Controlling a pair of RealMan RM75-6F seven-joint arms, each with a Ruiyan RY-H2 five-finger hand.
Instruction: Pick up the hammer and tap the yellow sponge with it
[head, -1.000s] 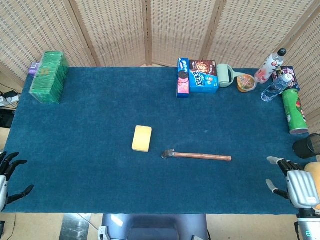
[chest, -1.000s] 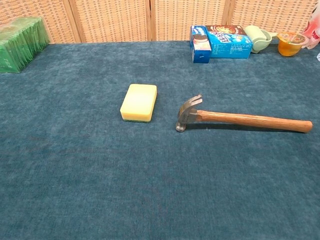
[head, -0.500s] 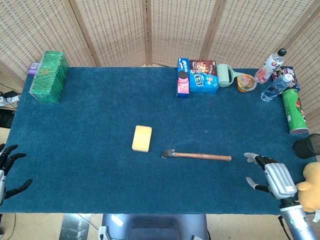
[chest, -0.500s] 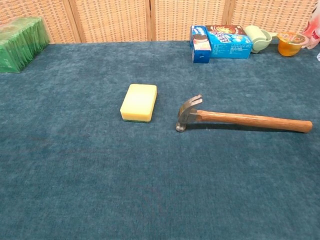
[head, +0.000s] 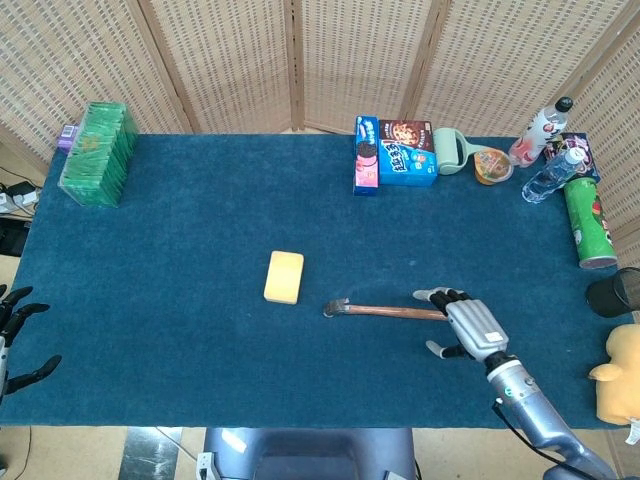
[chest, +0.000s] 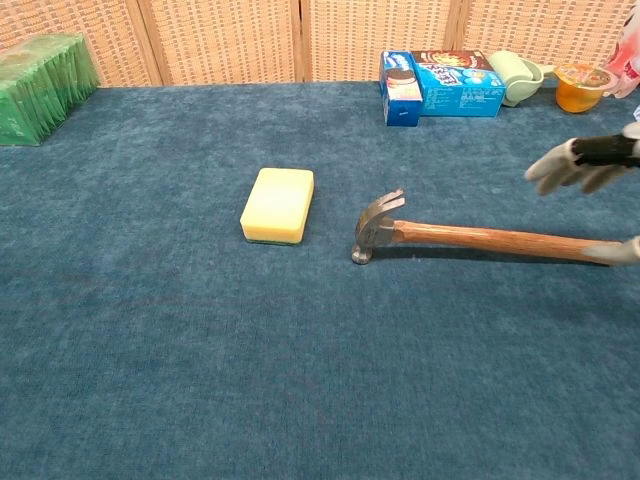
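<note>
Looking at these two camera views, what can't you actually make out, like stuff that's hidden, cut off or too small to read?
- Hammer handle end: head view, covered by the right robot hand; chest view, covered by that hand's fingertip.
- Whether that hand touches the handle: unclear in both views.
- Right robot hand: chest view, mostly cut off by the right edge.
- Left robot hand: head view, cut by the left edge; absent from chest view.
- Snack box print: too small to read.

The head view looks steeply down from above the near edge, covering the whole worktop (head: 150, 260) up to the screens. The chest view sits lower and closer, facing forward. Both share the yellow sponge (head: 284, 277) and hammer (head: 390, 311).
</note>
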